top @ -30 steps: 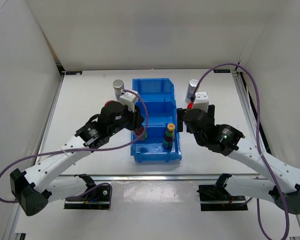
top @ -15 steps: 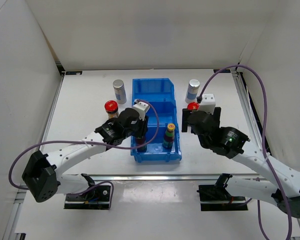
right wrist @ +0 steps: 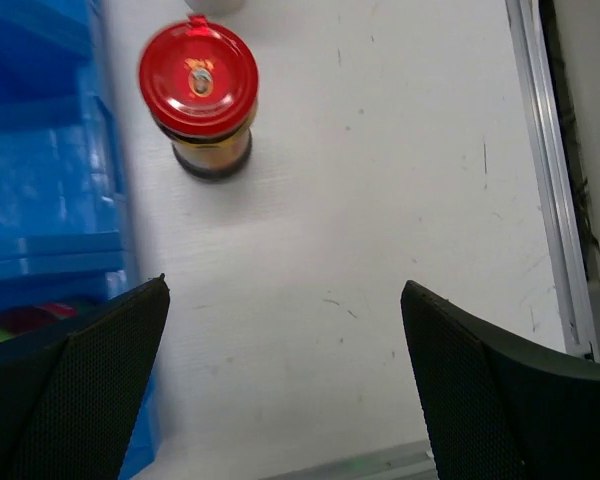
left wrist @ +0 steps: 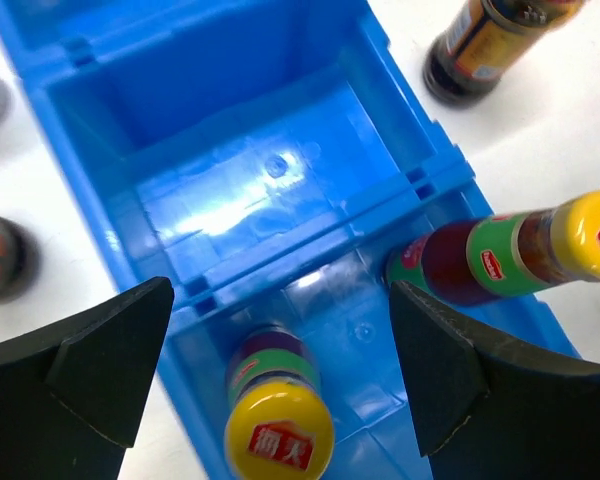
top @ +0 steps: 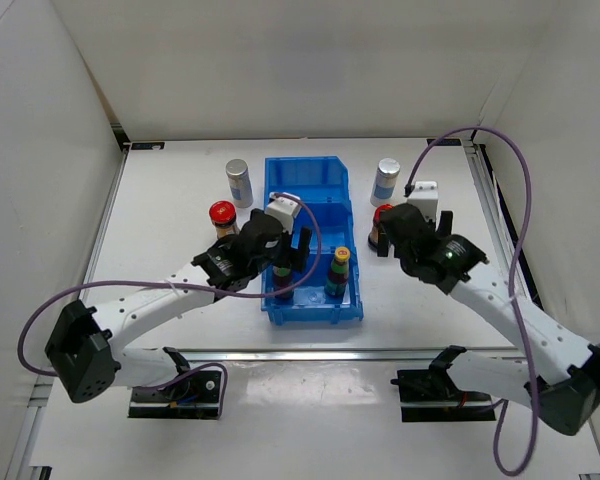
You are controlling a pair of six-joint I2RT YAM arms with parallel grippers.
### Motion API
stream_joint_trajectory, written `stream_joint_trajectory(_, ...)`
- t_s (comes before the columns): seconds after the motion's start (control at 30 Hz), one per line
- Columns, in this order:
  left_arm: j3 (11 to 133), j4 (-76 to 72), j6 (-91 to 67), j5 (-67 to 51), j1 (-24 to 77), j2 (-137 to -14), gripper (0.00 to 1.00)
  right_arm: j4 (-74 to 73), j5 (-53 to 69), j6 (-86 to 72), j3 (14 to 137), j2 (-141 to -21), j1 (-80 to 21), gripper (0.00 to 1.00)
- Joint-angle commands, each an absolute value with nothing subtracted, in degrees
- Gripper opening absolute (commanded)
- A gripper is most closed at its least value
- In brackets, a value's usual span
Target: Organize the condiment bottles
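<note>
**Yellow-capped pair.** The two slim dark yellow-capped bottles with colourful labels both stand in the near compartment of the blue plastic three-compartment bin [top: 310,175]. One yellow-capped bottle [left wrist: 278,425] sits directly beneath your left gripper [left wrist: 280,320], between its fingers but touching neither. The second bottle [top: 337,270] stands just beside it, at the right wall. The left claw is spread wide and carries nothing.

**Remaining stock.** The middle and far compartments show only bare blue floor. Four bottles are on the white table [top: 180,270]:
- One dark red-lidded jar [right wrist: 198,95] stands just right of the bin.
- The other red-lidded jar [top: 222,214] stands to the left of the bin.
- One pale silver-topped cylinder [top: 239,180] stands on the left, farther back.
- The other silver-topped cylinder [top: 385,180] stands on the right, farther back.

**Right arm.** Your right gripper [right wrist: 285,290] is fully parted and empty. The right-hand jar is ahead of its fingers and apart from them.

**Assessment.** I judge the first pair sorted and the pickup of the right-hand jar to be the step in hand.

**Next move.**
1. Bring the right fingers to either side of the jar body below the lid.
2. Close on the jar.
3. Lift it clear of the bin wall before crossing to the middle compartment.
4. Raise the left arm straight up, or it may tip the bottle beneath it.
</note>
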State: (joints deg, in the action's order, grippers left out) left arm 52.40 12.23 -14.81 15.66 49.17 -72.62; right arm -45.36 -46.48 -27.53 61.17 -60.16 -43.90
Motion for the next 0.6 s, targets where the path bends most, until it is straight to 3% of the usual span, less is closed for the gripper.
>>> stream_joint_trajectory(0.0,57.56,15.10,-13.37,20.56,49.48,-67.69,1.00,-45.62,-38.44,-24.35,65.03,-64.40,-36.34,1.00)
stream_joint_trajectory(0.17,60.64,16.61,-3.46,29.95,49.48,-60.31,1.00,-42.54,-18.88,-17.94,71.00,-73.18,-22.54,1.00)
stream_joint_trajectory(0.27,57.24,16.61,2.00,36.81,48.08,-54.60,1.00,-40.26,-13.20,-16.61,72.42,-77.85,-18.82,1.00)
stream_joint_trajectory(0.4,50.64,17.39,2.72,43.93,43.16,-48.00,1.00,-37.35,-6.08,-15.29,74.79,-82.52,-16.88,1.00)
stream_joint_trajectory(0.57,41.94,17.40,2.72,44.74,38.33,-40.62,1.00,-35.33,-2.11,-14.77,78.56,-87.70,-16.88,1.00)
